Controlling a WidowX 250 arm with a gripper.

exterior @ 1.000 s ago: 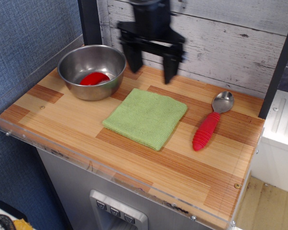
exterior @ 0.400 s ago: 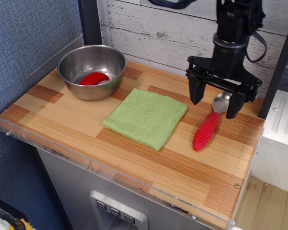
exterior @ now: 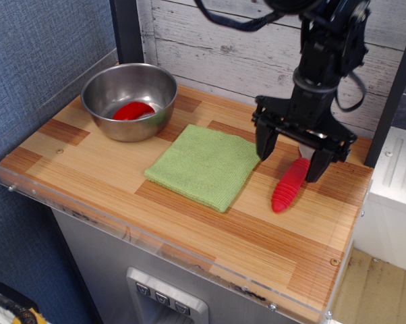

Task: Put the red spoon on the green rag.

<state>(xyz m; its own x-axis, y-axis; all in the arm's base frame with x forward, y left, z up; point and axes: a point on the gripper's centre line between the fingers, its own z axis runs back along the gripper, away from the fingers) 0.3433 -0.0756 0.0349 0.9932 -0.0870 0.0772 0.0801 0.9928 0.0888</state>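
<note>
Red spoon (exterior: 290, 185), thick ribbed red handle, silver metal bowl hidden behind gripper: flat on wooden worktop (exterior: 189, 223), right of rag. Black gripper (exterior: 291, 156): jaws spread, empty, straddling spoon's upper end. Advice: descend square, close across handle, not bowl. Light green square folded rag (exterior: 206, 165): just beside, left. Steel bowl (exterior: 129, 100) with smooth red object (exterior: 131, 110): far left.

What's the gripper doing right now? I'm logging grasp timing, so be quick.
Gripper: open, empty, fingers straddling the ribbed red-handled metal spoon lying on the wooden table.
</note>
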